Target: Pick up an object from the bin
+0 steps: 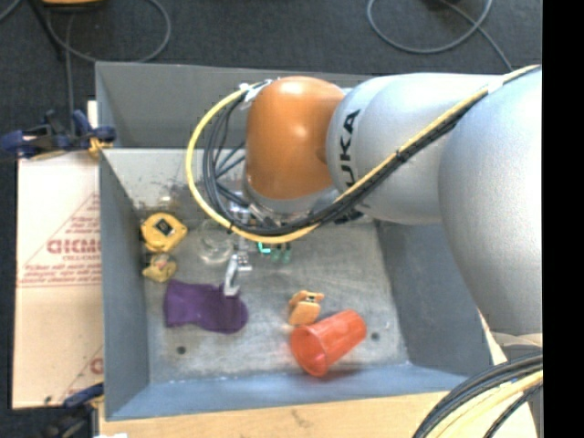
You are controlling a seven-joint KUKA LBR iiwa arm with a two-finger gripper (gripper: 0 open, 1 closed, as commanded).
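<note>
Bright, even light is falling from above, gleaming softly on the orange wrist cover [287, 140] and the pale arm [429, 153]. That arm is throwing a soft shadow on the bin floor [365, 263] just behind the gripper [234, 276], while the red cup [327, 342] near it is lying fully lit.

Open floor [358, 265] right of centre, up to the right wall [429, 290]. Crowded at left by a yellow case [163, 231], a small toy [159, 267] and a purple cloth [203, 307] (flat, low). Blocked in front by a tipped red cup [328, 340] and an orange piece [305, 307], side by side.
</note>
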